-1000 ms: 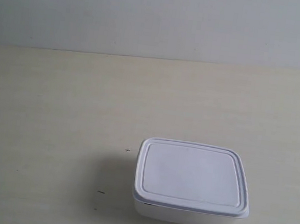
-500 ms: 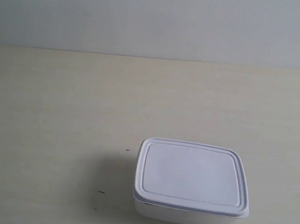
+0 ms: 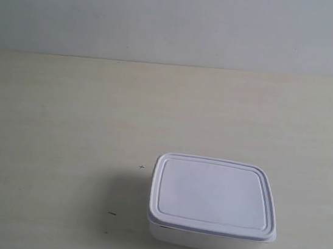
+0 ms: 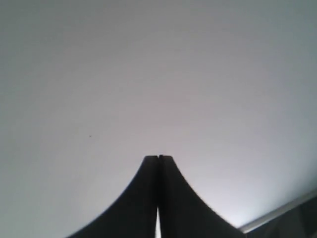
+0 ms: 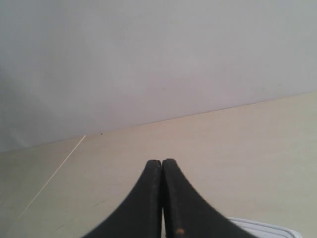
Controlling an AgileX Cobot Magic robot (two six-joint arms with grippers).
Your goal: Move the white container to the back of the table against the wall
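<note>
The white container (image 3: 213,202) sits lidded on the cream table (image 3: 62,123) at the front right of the exterior view, well short of the pale wall (image 3: 181,16). No arm shows in that view. My right gripper (image 5: 161,161) is shut with nothing in it, its black fingers pressed together; a corner of the white container (image 5: 267,229) peeks out beside them, with the table (image 5: 237,148) and the wall (image 5: 148,54) beyond. My left gripper (image 4: 158,157) is also shut and empty, facing a plain grey-white surface (image 4: 148,74).
A few tiny dark specks (image 3: 112,214) mark the table left of the container. A thin pale line (image 5: 49,176) runs across the table in the right wrist view. A dark edge (image 4: 287,218) shows at one corner of the left wrist view.
</note>
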